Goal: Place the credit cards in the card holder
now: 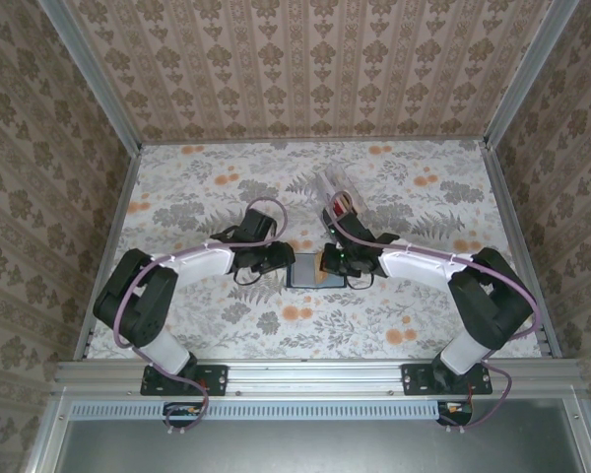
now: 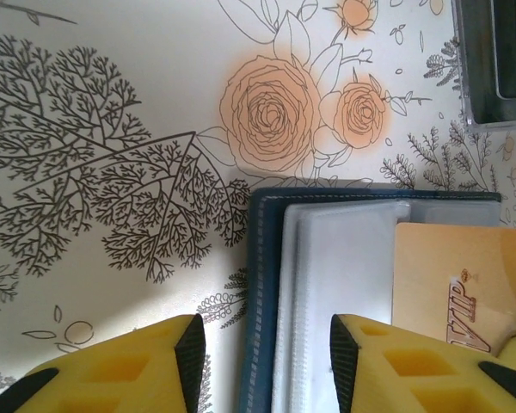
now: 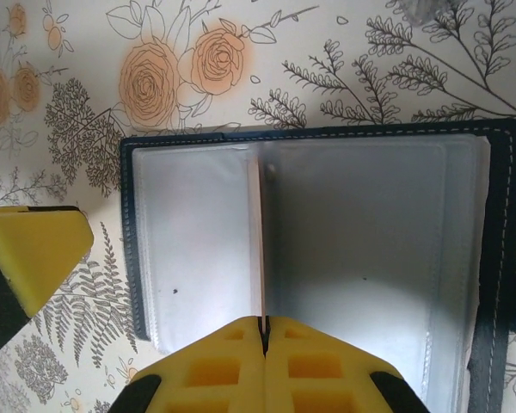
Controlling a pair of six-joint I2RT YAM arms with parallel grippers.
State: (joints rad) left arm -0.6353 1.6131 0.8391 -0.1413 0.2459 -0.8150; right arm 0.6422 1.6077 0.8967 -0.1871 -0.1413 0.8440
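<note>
The navy card holder (image 3: pixel 370 232) lies open on the flowered table, its clear sleeves facing up. My right gripper (image 3: pixel 264 325) is shut on an orange-tan credit card (image 3: pixel 261 241), held on edge over the holder's middle fold. The left wrist view shows that same card (image 2: pixel 456 292) face-on, with "VIP" printed on it. My left gripper (image 2: pixel 267 353) is open, its fingers straddling the left edge of the card holder (image 2: pixel 262 284) without touching it. From above, both grippers (image 1: pixel 284 261) (image 1: pixel 327 264) meet over the holder (image 1: pixel 303 276) at mid-table.
A clear plastic box (image 1: pixel 337 202) stands just behind the right gripper, and its corner (image 2: pixel 499 60) appears in the left wrist view. One yellow left finger (image 3: pixel 34 258) sits beside the holder's left edge. Metal rails (image 1: pixel 512 227) and papered walls bound the table.
</note>
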